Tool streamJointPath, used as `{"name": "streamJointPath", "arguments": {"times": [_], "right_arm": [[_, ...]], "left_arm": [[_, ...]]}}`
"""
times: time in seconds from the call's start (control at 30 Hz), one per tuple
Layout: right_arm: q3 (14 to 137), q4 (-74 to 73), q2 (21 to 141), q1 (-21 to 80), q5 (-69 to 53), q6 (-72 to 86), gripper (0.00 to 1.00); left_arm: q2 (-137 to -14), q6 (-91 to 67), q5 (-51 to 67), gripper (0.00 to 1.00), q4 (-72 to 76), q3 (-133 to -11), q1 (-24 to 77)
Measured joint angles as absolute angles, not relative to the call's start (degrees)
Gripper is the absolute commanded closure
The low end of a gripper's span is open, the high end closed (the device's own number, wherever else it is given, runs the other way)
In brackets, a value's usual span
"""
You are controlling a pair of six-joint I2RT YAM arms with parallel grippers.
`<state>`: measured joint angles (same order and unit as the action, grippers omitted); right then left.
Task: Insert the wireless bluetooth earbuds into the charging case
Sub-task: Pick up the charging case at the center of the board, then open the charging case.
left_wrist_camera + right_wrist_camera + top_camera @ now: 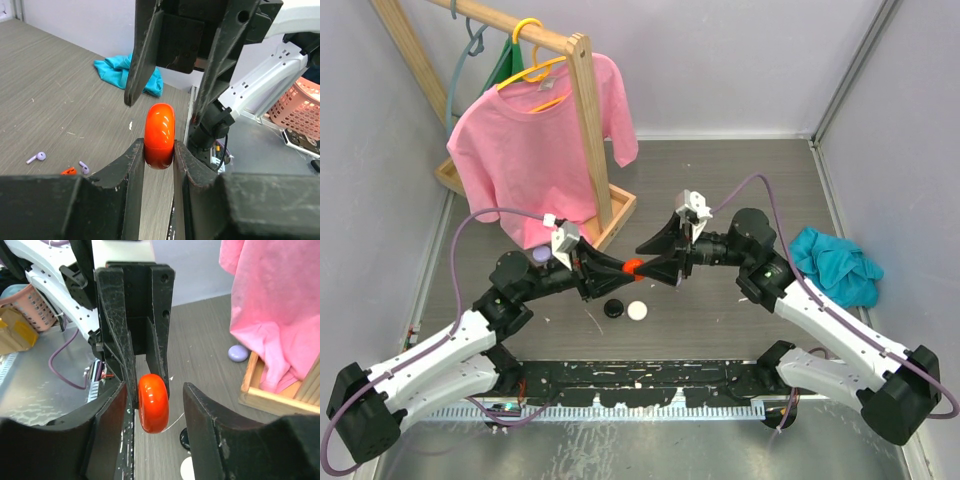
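The orange-red charging case (160, 132) is closed and held up off the table (720, 180), standing on edge between the two fingers of the left gripper (159, 150), which is clamped on its lower half from both sides. The right gripper (156, 390) faces it from the other side with its jaws standing apart, one finger on each side of the case; its wrist view shows a gap on each side, narrower on the left, so it is open and not gripping.

The earbuds are not in that case. Two purple earbuds (37, 157) lie loose on the table below and to the side of the left gripper, near each other, and a small orange-red piece (68, 171) sits just beside the nearer one, partly hidden by the gripper's body, so its shape is hard to tell.

On the table below the meeting grippers, a black round case (614, 308) and a white round case (637, 310) lie just beside each other. A purple case (238, 353) rests near the base of the wooden rack (590, 130).

A pink T-shirt (535, 140) hangs from the rack on a yellow hanger (530, 35). A crumpled teal cloth (835, 265) lies on the table's right side, well apart from the cases
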<state>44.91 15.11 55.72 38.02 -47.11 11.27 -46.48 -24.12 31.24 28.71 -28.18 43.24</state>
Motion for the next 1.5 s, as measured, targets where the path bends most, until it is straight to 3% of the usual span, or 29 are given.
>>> {"name": "streamJointPath", "arguments": {"times": [0.2, 0.33, 0.63, 0.77, 1.07, 1.37, 1.5], "right_arm": [[44.99, 10.94, 57.71, 38.02, -49.08, 9.80, 0.64], [45.12, 10.26, 58.04, 38.02, -50.35, 9.10, 0.82], [45.10, 11.14, 58.06, 38.02, -50.89, 9.85, 0.86], [45.06, 13.91, 58.06, 38.02, -50.50, 11.40, 0.86], [44.21, 18.48, 58.22, 38.02, -50.02, 14.59, 0.86], [43.99, 19.75, 58.54, 38.59, -48.93, 15.49, 0.86], [43.75, 19.97, 58.54, 38.72, -48.27, 15.62, 0.85]], "left_arm": [[-46.50, -22.90, 32.86, 0.99, 27.49, -28.40, 43.24], [-46.65, -22.83, 33.36, 0.93, 26.81, -28.40, 43.11], [-46.70, -23.03, 33.61, 0.58, 27.29, -28.40, 43.11], [-47.29, -23.44, 33.21, 0.51, 28.51, -28.38, 43.11], [-48.86, -24.71, 32.80, 0.53, 31.66, -28.27, 43.11], [-50.81, -26.22, 32.14, 0.61, 36.67, -27.88, 43.11], [-51.35, -26.41, 32.10, 0.69, 37.17, -27.83, 43.11]]}}
